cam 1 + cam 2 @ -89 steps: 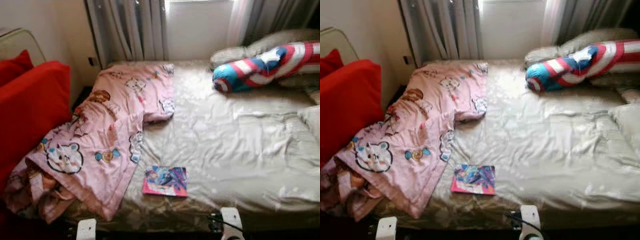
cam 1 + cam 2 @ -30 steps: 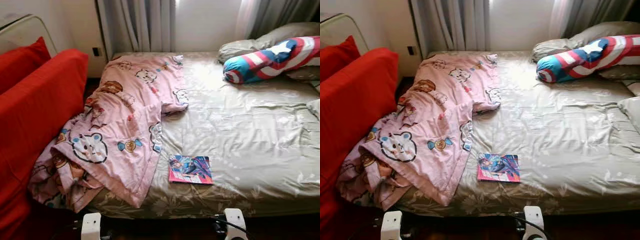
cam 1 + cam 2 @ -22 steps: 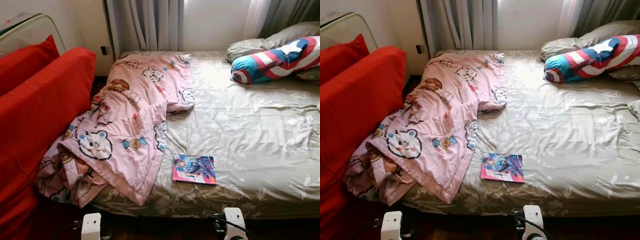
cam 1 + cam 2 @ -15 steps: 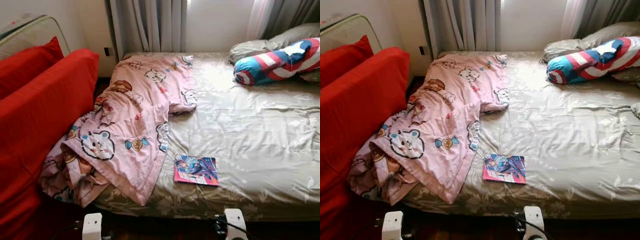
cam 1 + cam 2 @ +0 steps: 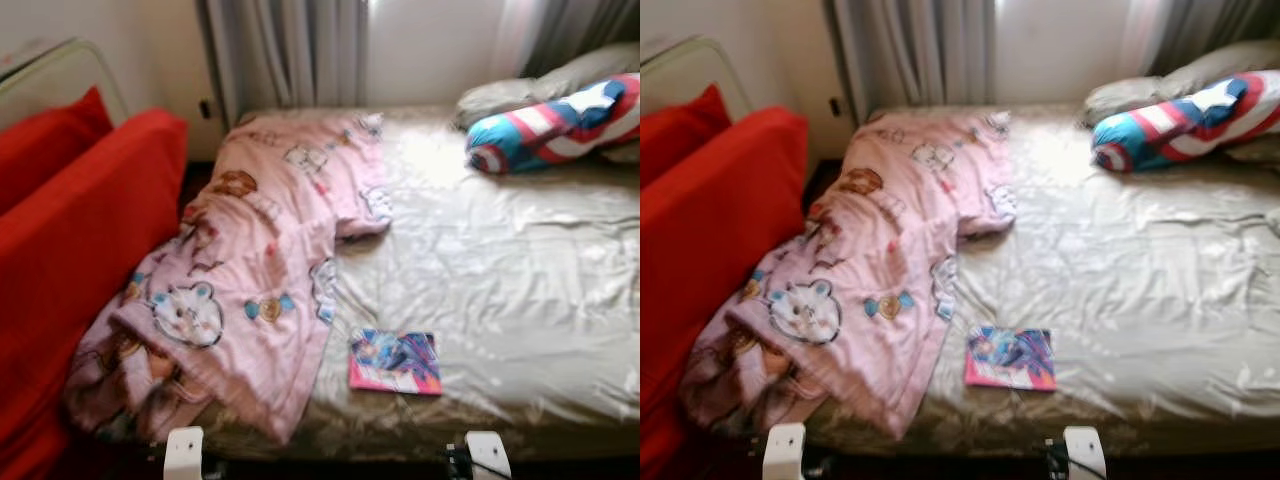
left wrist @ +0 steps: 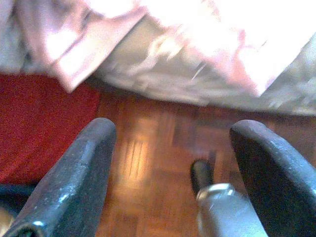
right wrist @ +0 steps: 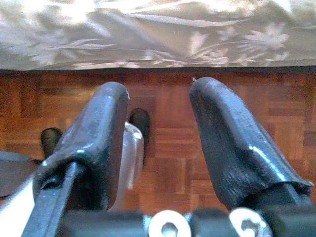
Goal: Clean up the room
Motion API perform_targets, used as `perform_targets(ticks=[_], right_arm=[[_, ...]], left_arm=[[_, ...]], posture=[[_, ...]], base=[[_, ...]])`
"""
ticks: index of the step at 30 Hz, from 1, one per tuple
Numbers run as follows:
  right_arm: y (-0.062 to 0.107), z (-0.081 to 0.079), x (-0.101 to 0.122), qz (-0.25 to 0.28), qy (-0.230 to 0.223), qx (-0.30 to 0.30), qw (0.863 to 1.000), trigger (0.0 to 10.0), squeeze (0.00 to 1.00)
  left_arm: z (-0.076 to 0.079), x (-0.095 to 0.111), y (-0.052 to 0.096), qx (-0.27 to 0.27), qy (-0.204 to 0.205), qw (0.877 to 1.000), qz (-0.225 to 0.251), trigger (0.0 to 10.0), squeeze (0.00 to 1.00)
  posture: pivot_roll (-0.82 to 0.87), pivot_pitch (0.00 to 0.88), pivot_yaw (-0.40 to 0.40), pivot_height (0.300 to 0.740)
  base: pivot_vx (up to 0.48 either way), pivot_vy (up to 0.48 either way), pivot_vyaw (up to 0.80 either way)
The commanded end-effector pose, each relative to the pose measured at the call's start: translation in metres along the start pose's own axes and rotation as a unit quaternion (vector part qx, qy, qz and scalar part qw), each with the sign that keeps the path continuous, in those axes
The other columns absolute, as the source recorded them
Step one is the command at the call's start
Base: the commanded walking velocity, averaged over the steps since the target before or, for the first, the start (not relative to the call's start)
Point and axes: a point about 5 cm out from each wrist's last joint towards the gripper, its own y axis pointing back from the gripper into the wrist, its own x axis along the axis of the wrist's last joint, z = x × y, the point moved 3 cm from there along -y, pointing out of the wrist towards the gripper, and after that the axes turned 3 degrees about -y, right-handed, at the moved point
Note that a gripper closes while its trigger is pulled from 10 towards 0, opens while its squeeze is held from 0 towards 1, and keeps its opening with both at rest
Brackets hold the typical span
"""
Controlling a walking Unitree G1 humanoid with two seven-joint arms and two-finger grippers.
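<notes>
Tidying is judged barely begun: a pink blanket lies rumpled and a book loose on the bed, while the left gripper and right gripper are held spread and empty above the floor.

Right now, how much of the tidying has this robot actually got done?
Nothing looks done yet. The rumpled pink cartoon-print blanket hangs off the beige-sheeted bed, and a colourful thin book lies near its front edge. Nothing is in hand: the left gripper and right gripper hang open above the wooden floor.

Bed sheet satiny w/ sheen; pink blanket soft matt cloth; floor polished wood parquet; book glossy cover.
</notes>
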Motion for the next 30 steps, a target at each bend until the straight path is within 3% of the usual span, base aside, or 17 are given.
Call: perform_targets(ticks=[1, 11, 19, 22, 28, 30], right_arm=[[0.001, 0.004, -0.003, -0.005, -0.006, -0.006, 1.0, 10.0, 0.0], [0.003, 0.006, -0.005, -0.003, -0.004, -0.004, 1.0, 10.0, 0.0], [-0.008, -0.022, 0.023, 0.031, 0.01, 0.014, 0.999, 10.0, 0.0], [-0.01, -0.027, 0.041, 0.064, 0.01, 0.021, 0.998, 10.0, 0.0], [-0.006, -0.032, 0.089, 0.178, 0.021, 0.047, 0.983, 10.0, 0.0], [-0.005, -0.032, 0.095, 0.192, 0.028, 0.05, 0.98, 10.0, 0.0]], left_arm=[[0.001, -0.007, 0.002, -0.007, -0.013, 1.0, -0.007, 10.0, 0.0], [0.001, -0.007, 0.002, -0.006, -0.012, 1.0, -0.005, 10.0, 0.0], [-0.006, 0.003, 0.001, -0.001, 0.013, 1.0, 0.017, 10.0, 0.0], [-0.006, 0.022, -0.001, -0.004, 0.032, 0.998, 0.061, 10.0, 0.0], [0.004, 0.077, 0.001, -0.028, 0.049, 0.98, 0.191, 10.0, 0.0], [0.006, 0.082, 0.002, -0.032, 0.051, 0.977, 0.205, 10.0, 0.0]], posture=[[-0.07, 0.0, 0.04, 0.74], [-0.08, 0.0, 0.039, 0.74], [-0.09, 0.0, 0.042, 0.74], [-0.09, 0.0, 0.041, 0.74], [-0.1, 0.0, 0.031, 0.74], [-0.1, 0.0, 0.028, 0.74]], base=[[0.315, 0.0, 0.0], [0.12, 0.0, 0.0], [0.0, 0.0, 0.0], [0.0, 0.0, 0.0], [0.0, 0.0, 0.0], [0.0, 0.0, 0.0]])
